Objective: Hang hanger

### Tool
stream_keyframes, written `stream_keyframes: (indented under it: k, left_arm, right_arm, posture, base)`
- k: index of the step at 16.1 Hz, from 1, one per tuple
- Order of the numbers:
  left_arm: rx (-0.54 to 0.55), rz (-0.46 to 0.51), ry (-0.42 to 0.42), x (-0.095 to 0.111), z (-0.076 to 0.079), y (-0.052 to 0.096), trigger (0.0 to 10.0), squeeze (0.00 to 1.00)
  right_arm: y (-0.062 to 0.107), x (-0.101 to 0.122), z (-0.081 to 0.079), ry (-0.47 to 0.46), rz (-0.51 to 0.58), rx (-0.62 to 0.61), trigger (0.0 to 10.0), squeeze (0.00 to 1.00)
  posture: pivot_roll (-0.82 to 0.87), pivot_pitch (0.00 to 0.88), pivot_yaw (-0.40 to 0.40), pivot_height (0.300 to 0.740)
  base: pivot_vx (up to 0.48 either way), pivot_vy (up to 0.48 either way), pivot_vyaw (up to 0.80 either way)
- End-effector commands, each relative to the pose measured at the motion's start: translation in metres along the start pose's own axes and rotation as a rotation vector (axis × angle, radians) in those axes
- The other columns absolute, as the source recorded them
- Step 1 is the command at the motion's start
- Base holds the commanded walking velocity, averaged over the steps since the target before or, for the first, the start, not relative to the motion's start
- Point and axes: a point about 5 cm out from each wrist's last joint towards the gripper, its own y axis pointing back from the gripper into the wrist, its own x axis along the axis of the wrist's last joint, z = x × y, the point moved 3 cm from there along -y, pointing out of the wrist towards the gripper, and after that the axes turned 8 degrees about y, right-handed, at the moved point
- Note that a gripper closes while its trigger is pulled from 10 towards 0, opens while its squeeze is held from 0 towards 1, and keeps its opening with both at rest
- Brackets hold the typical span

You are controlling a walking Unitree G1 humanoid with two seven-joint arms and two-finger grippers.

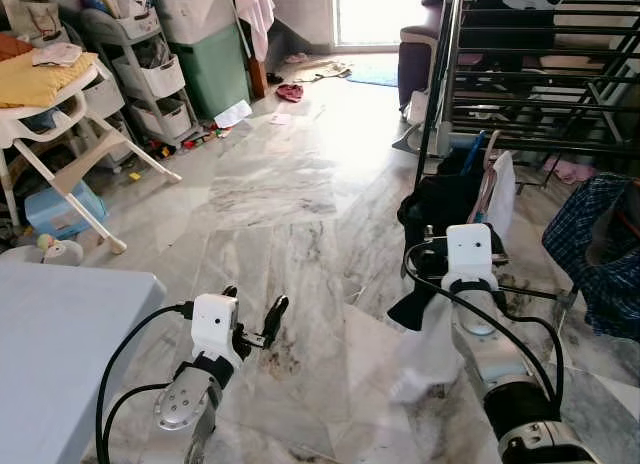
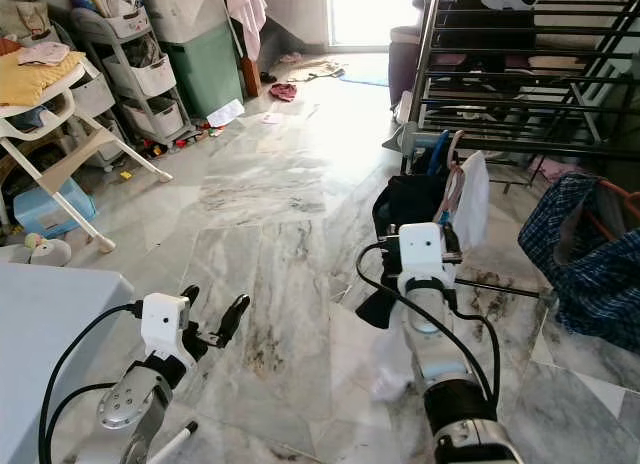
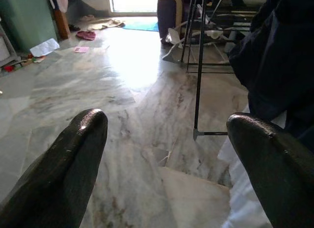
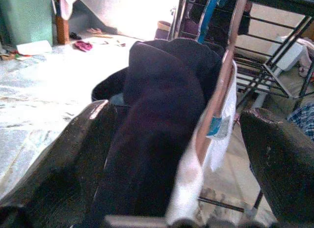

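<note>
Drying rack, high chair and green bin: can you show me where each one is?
Drying rack (image 1: 540, 94): left eye view, on a black bar.
High chair (image 1: 60, 164): left eye view, on its white leg.
Green bin (image 1: 212, 72): left eye view, on its front side.

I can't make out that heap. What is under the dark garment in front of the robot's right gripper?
Beside the dark garment a pinkish hanger and white fabric show. What lies beneath it is covered. The right gripper is open around it; the left gripper is open over bare floor.
</note>
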Motion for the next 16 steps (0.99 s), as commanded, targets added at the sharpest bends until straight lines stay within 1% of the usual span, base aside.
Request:
stream_keyframes:
  k: [1,2,7,9,12,16]
  left_arm:
    - [-0.005,0.002,-0.008,0.003,-0.001,-0.001,10.0,0.00]
    - [-0.013,0.000,-0.008,0.003,0.000,-0.002,10.0,0.00]
    - [-0.020,-0.013,-0.009,0.000,-0.001,-0.003,10.0,0.00]
    - [-0.021,-0.016,-0.009,-0.001,-0.002,-0.003,10.0,0.00]
    - [-0.018,-0.021,-0.019,-0.004,-0.001,-0.003,10.0,0.00]
    - [-0.034,-0.018,-0.008,-0.005,0.001,-0.001,10.0,0.00]
  right_arm:
    - [0.003,-0.001,-0.001,-0.004,-0.003,0.001,10.0,0.00]
    - [0.006,-0.003,-0.001,-0.008,-0.012,0.000,10.0,0.00]
    - [0.013,-0.004,-0.003,-0.011,-0.014,0.011,10.0,0.00]
    - [0.013,-0.002,-0.005,-0.007,-0.007,0.019,10.0,0.00]
    - [0.012,0.001,-0.005,-0.002,-0.002,0.021,10.0,0.00]
    - [0.013,0.001,-0.004,0.002,-0.002,0.023,10.0,0.00]
  posture:
    - [-0.10,0.000,0.090,0.740]
    - [-0.10,0.001,0.092,0.740]
    - [-0.11,0.000,0.100,0.740]
    - [-0.11,0.000,0.101,0.740]
    - [-0.11,0.002,0.098,0.740]
    - [-0.11,0.003,0.096,0.740]
  base:
    - [0.000,0.000,-0.80]
    - [0.000,0.000,-0.80]
    - [0.000,0.358,-0.69]
    - [0.000,0.324,0.00]
    - [0.000,0.000,0.00]
    - [0.000,0.000,0.00]
